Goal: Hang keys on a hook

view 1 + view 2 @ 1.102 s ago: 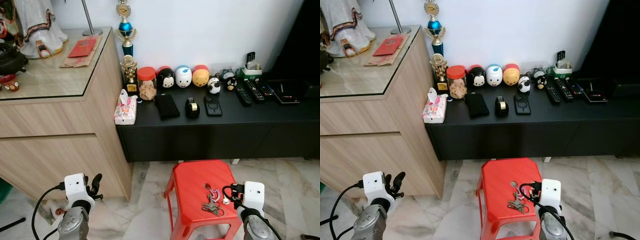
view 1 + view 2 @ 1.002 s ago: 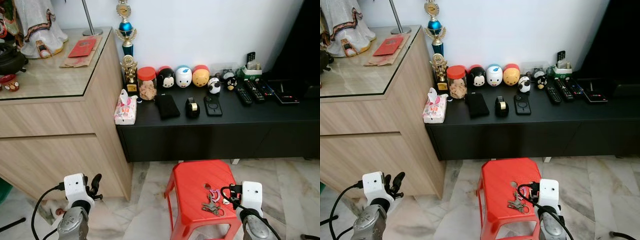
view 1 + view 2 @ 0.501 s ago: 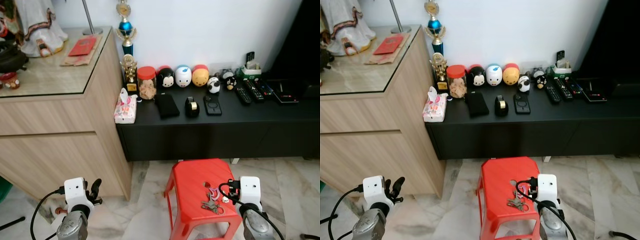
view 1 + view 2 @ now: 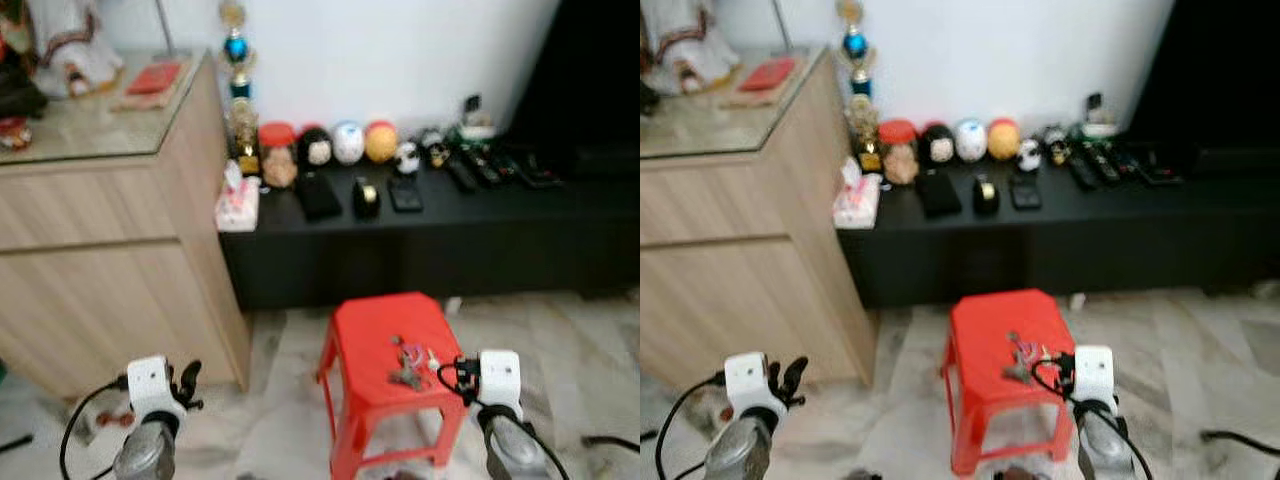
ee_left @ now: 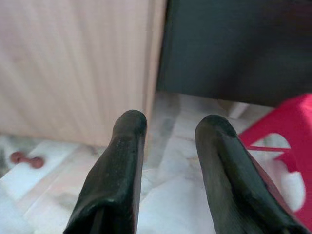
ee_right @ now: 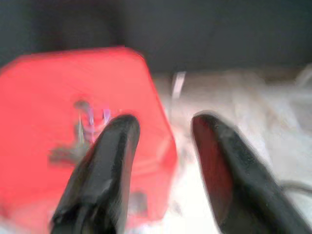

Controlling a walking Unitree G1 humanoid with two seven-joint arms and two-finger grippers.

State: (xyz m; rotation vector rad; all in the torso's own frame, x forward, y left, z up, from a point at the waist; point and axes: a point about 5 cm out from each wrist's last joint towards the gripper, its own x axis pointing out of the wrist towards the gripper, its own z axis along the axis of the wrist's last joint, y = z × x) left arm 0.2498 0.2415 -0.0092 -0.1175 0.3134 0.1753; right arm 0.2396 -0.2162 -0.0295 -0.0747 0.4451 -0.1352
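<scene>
1 bunch of keys (image 4: 408,362) lies on the red stool (image 4: 372,345), right of center. My right gripper (image 6: 161,131) is spread, empty, just right of the keys. My left gripper (image 5: 168,129) is spread, empty, near the wooden cabinet (image 4: 110,250).

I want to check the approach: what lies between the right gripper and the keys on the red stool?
Only bare red stool top lies between the open right gripper and the keys, as the right wrist view shows.

Home living room: black TV console (image 4: 420,225) with remotes (image 4: 490,168), wooden cabinet (image 4: 110,250).
</scene>
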